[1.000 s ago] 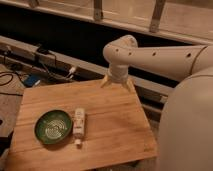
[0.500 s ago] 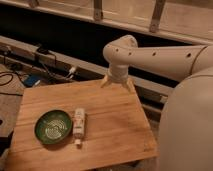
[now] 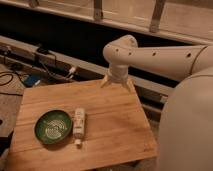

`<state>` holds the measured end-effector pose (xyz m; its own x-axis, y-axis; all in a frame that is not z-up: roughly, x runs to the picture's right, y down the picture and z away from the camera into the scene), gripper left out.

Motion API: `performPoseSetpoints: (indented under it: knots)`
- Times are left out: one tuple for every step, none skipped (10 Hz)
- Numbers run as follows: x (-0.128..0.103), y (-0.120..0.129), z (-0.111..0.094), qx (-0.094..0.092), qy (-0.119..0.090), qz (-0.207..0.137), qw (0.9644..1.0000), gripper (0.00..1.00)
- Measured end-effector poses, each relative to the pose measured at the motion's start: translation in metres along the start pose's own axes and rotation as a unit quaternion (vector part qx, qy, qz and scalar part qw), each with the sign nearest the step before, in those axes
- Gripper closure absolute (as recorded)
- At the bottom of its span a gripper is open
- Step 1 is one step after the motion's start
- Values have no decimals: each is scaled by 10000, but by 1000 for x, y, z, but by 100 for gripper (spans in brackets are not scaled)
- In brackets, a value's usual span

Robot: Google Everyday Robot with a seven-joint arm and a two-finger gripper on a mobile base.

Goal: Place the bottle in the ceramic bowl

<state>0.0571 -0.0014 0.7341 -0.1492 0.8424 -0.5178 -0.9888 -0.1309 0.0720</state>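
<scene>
At the right edge of the view, the robot's pale body (image 3: 192, 125) fills the frame from mid-height to the bottom and is cut off at the right and below. From it the arm (image 3: 160, 52) reaches leftward over the far side of the wooden tabletop (image 3: 110, 117), whose near edge runs out of view at the lower left. The green bowl (image 3: 53, 126) sits on the near left of the tabletop and holds nothing. The white bottle (image 3: 79, 123) lies flat just to the right of the bowl, lengthwise toward the viewer, with its small cap at the near end. The gripper (image 3: 117, 84) hangs from the bent wrist above the far edge of the tabletop, well apart from both objects. Its jaws stand spread and hold nothing.

Across the last second nothing has shifted: arm, gripper, bottle and bowl occupy the same places throughout. By this reading the task has not begun, and the whole approach, grasp and transfer remain.

Whether bottle and bowl touch cannot be made out, nor can the bottle's label be read. The wrist hides the roots of the jaws. Cables (image 3: 45, 65) behind the tabletop fade into shadow.
</scene>
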Motion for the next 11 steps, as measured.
performPoseSetpoints:
  knots:
    - [0,0,0,0,0,0,10000,20]
    - [0,0,0,0,0,0,10000,20]
    - [0,0,0,0,0,0,10000,20]
    - [0,0,0,0,0,0,10000,20]
    - [0,0,0,0,0,0,10000,20]
    - [0,0,0,0,0,0,10000,20]
    - [0,0,0,0,0,1,10000,20]
    - [0,0,0,0,0,0,10000,20]
    - [0,0,-1,3,-13,-7,10000,20]
    - [-1,0,-2,-2,-45,3,10000,20]
    - [-4,4,-8,0,-122,30,9999,20]
